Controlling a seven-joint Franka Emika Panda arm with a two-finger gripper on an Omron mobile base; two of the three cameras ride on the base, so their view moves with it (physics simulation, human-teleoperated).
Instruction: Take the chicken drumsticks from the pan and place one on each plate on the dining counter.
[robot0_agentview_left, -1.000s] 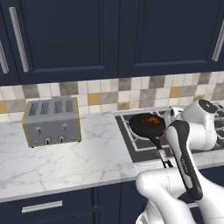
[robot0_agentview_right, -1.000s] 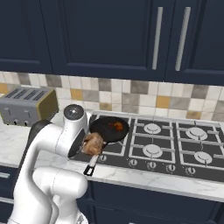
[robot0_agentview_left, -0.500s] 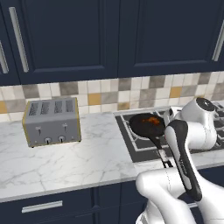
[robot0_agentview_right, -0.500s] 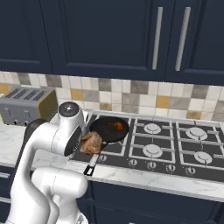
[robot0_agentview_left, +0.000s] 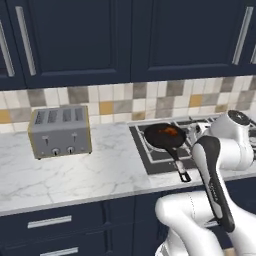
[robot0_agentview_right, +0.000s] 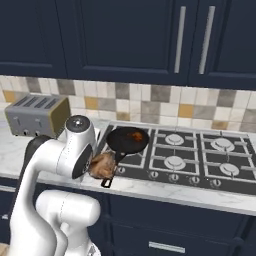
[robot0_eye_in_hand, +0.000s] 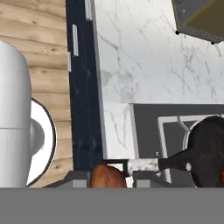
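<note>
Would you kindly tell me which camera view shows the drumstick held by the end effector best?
The right base view: the lumpy brown chicken drumstick shows whole beside the white arm, above the black frying pan's handle. The hand view shows just its glossy top at the bottom edge. In the left base view the arm blocks it.

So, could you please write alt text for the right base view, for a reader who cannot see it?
The white robot arm's hand holds a brown chicken drumstick beside the handle of a black pan on the gas hob. One reddish piece remains in the pan; a toaster stands left.
</note>
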